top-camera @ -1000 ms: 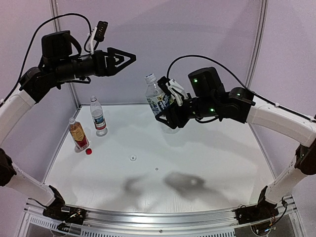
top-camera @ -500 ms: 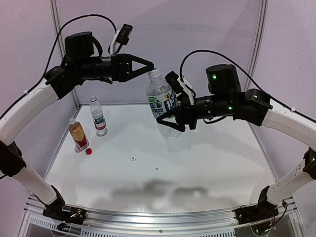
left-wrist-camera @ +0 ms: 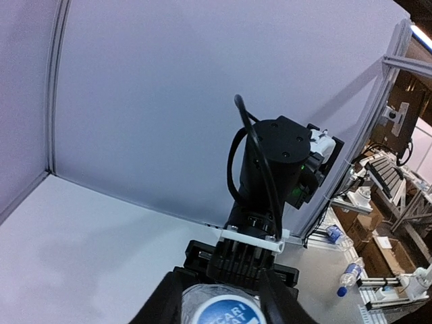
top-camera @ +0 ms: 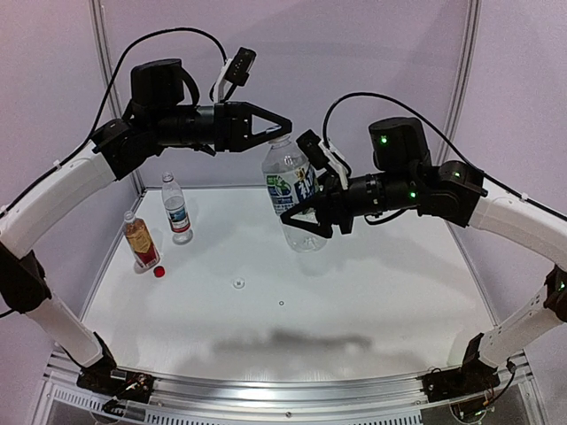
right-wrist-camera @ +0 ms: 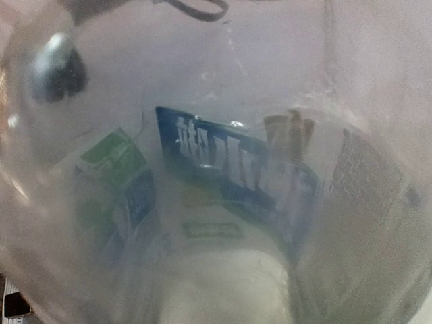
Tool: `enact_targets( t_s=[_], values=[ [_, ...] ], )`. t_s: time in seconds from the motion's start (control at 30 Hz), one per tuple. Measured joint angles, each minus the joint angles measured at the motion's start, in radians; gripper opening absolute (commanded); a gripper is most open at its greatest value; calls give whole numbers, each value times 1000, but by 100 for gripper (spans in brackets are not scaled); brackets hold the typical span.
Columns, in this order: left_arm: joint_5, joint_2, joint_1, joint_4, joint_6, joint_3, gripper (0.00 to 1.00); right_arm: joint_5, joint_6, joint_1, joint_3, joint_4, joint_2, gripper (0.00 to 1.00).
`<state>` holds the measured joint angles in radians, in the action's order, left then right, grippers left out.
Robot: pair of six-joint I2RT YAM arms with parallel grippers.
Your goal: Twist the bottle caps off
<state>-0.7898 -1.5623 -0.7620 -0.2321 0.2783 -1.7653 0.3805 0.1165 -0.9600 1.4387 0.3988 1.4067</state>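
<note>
The right gripper point(top-camera: 301, 215) is clamped on the lower body of the green-blue labelled bottle point(top-camera: 290, 188), held in the air above the table point(top-camera: 381, 292); its long axis is near upright, neck up and leaning slightly left; the left gripper point(top-camera: 283, 135) is clenched on its cap point(left-wrist-camera: 225, 316); whether it holds liquid cannot be told; the amber bottle point(top-camera: 141, 242) and blue-white-red labelled bottle point(top-camera: 176, 209) stand at the table's left, with a red cap point(top-camera: 159, 272) and a white cap point(top-camera: 237, 284) loose nearby.
</note>
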Motion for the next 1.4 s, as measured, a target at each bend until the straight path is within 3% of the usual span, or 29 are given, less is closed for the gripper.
enact_targets(
  t_s=[0.13, 0.2, 0.4, 0.7, 0.87, 0.93, 1.0, 1.1, 1.27, 1.4],
  values=[
    [32, 0, -8, -2, -23, -7, 15, -2, 11, 2, 0, -2, 0, 63],
    [41, 0, -10, -11, -27, -10, 12, -6, 14, 2, 0, -6, 0, 63],
    [140, 0, -28, -52, -29, -20, 14, -80, 6, 2, 0, 3, 3, 64],
    [539, -34, -70, -193, 86, -109, 15, -373, -34, -3, 124, 63, 119, 62],
    [683, -69, -108, -248, 126, -174, 15, -452, -42, -6, 135, 66, 130, 62],
    [719, -74, -116, -270, 144, -185, 24, -461, -42, -7, 129, 63, 130, 62],
    [747, -75, -123, -290, 154, -188, 48, -464, -42, -9, 116, 52, 130, 62],
    [765, -75, -127, -320, 161, -188, 71, -478, -27, -10, 96, 43, 130, 62],
    [784, -73, -130, -364, 137, -206, 89, -500, -16, 2, 79, 47, 130, 62],
    [800, -50, -105, -383, 98, -203, 91, -502, -13, 2, 71, 45, 130, 63]
  ],
)
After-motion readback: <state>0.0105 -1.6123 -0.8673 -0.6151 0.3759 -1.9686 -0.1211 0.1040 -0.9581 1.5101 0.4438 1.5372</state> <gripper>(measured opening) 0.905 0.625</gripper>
